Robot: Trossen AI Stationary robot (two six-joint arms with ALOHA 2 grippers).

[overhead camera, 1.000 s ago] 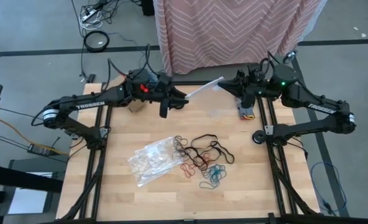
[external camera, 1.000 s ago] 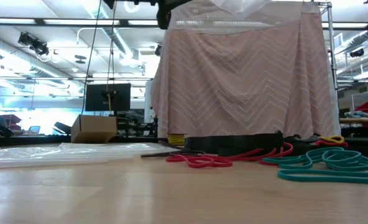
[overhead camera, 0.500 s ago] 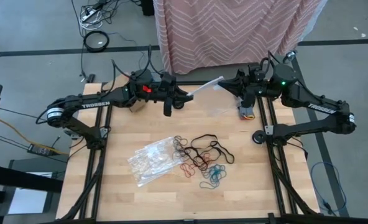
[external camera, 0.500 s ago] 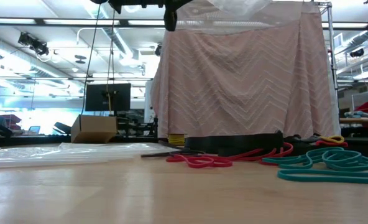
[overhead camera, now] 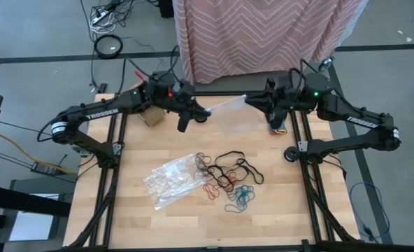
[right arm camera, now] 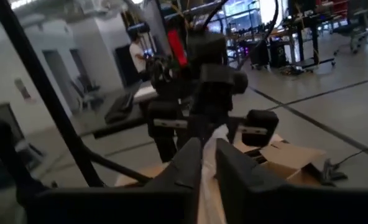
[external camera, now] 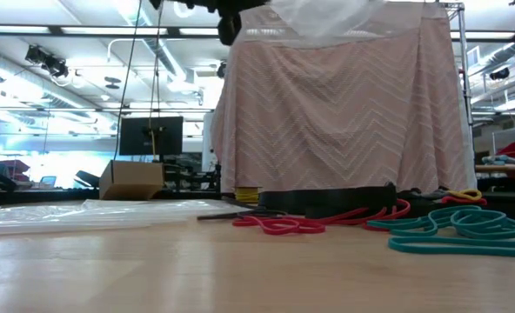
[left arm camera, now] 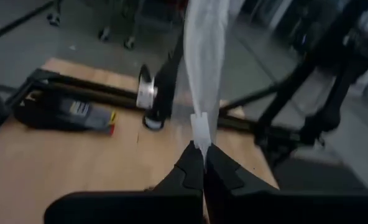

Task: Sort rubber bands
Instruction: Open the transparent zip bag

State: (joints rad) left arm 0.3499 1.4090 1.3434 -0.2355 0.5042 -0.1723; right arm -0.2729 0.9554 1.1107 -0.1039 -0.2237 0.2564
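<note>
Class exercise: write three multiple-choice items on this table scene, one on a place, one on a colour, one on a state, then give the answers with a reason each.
1. Where do the rubber bands lie?
A. middle of the table
B. in a bin
C. on the floor

2. What colour are the bands nearest the table's front edge?
A. yellow
B. teal
C. white

3. What is the left gripper doing?
A. hanging open
B. shut on the clear plastic bag
C. pressing the bands

Answers: 1 A, the high view shows them mid-table. 2 B, the teal bands lie frontmost. 3 B, its fingers pinch the bag's edge.

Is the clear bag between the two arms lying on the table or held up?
Held up: the clear bag stretches between left gripper and right gripper, above the table.
</note>
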